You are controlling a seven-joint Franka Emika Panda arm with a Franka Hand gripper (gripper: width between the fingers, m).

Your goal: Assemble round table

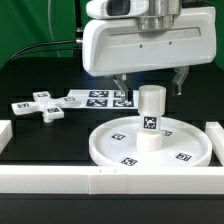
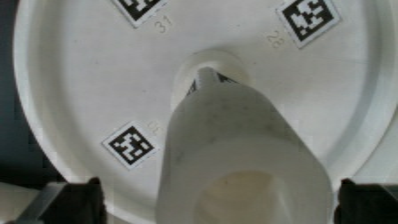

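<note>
Exterior view. The claw (image 1: 151,86) hangs over the round disc (image 1: 108,146), jaws spread wide and holding nothing. The two fingers stand one on each side of the cylinder leg (image 1: 150,118), level with its top and clear of it. The leg is upright on the disc, about at the middle, with a square tag on the side facing the camera. The disc lies flat on the black counter (image 1: 40,135), rim up, with more tags on its face. The cross-shaped foot (image 1: 38,105) lies flat on the counter, well apart from the disc, toward the exterior view's left. The marker board (image 1: 98,98) lies between the foot and the disc, further back. White border rails (image 1: 60,180) run along the front and both sides.

Wrist view. Looking straight down the leg: its top end is near the lens and blurred, its base sits on the disc face. Three disc tags are visible around it. Dark fingertips (image 2: 80,197) show at either side of the leg, not touching it.
</note>
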